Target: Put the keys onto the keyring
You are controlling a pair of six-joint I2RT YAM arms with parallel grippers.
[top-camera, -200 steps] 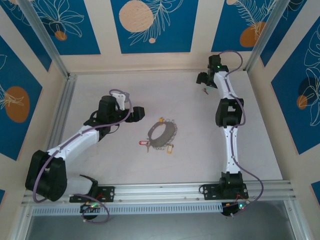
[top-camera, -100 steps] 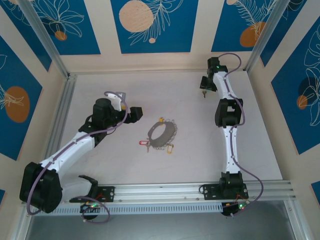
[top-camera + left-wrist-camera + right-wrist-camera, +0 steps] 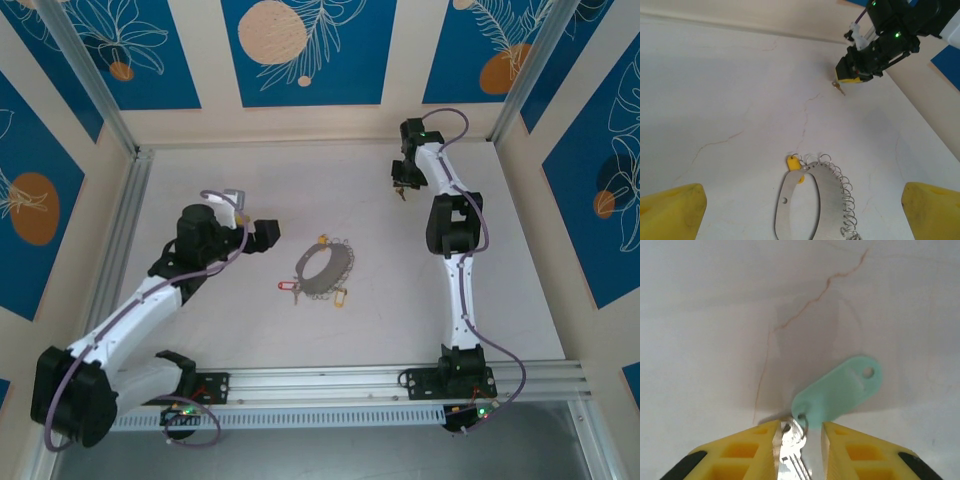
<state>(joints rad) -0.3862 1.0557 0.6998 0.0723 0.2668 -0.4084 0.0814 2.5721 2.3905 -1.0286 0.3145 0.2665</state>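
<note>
Newly part-closed, right gripper (image 3: 799, 432) straddles silvery key (image 3: 790, 456) (oval teal tag (image 3: 840, 390)).

Bright, even overhead light fills the pale table (image 3: 380, 330); shadows are soft and faint. Close up, a grey shadow lies behind the teal key (image 3: 837, 392), which is slightly blurred.

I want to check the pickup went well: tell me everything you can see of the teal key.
The teal key has a pale teal, rounded oblong plastic tag with a small hole at its far end. A thin wire ring joins it to a silvery metal blade, between the yellow fingers of the right gripper. The tag juts past the fingertips, slanted, over the white table; whether it touches is unclear.
</note>
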